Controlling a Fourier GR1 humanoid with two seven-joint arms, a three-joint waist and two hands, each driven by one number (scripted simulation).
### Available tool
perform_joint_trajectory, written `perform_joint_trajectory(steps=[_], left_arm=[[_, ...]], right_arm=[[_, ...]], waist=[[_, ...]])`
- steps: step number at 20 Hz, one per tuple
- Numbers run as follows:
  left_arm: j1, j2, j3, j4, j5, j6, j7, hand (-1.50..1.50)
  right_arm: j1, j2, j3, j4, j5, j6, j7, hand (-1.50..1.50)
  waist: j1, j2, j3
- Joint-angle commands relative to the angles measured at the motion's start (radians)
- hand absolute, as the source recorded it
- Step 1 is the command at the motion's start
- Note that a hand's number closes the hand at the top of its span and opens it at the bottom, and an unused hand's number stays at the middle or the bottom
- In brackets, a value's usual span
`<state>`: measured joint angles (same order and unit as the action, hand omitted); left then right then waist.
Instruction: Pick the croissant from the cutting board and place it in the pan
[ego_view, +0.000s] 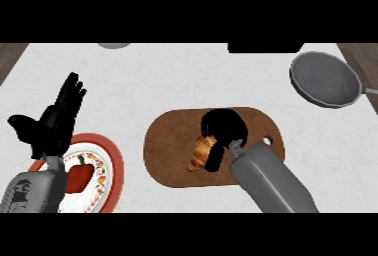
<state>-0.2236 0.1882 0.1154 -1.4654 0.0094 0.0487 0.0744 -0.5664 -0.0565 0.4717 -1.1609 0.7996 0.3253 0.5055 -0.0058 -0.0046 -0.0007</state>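
A golden-brown croissant (200, 152) lies on the brown oval cutting board (166, 145) in the middle of the counter. My right hand (224, 131) is on top of it, fingers curled down round its right side, hiding part of it. The grey round pan (323, 79) sits at the far right, its handle pointing right, with nothing in it. My left hand (55, 120) is held up open at the left, fingers straight, above a plate.
A red-rimmed plate (111, 172) holding a red pepper (80, 176) sits at the lower left under my left forearm. A dark object (264, 47) and a grey round item (114, 45) touch the far edge. Wooden strips border both top corners.
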Motion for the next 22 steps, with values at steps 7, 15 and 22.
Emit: perform_joint_trajectory(steps=[7, 15, 22], left_arm=[[0.011, -0.009, -0.012, -0.043, -0.023, 0.024, 0.031, 0.0], [0.006, -0.03, -0.016, -0.008, -0.026, 0.027, 0.013, 0.0], [0.025, -0.009, 0.0, -0.049, 0.005, -0.007, 0.02, 0.0]], right_arm=[[0.153, -0.126, 0.031, -0.436, 0.178, -0.183, 0.041, 1.5], [0.158, -0.186, -0.176, -0.658, 0.141, -0.19, 0.067, 1.5], [0.106, -0.168, -0.491, -0.524, -0.137, -0.293, -0.081, 1.5]], waist=[[-0.012, -0.005, 0.001], [-0.001, 0.003, 0.001], [0.015, 0.009, 0.002]])
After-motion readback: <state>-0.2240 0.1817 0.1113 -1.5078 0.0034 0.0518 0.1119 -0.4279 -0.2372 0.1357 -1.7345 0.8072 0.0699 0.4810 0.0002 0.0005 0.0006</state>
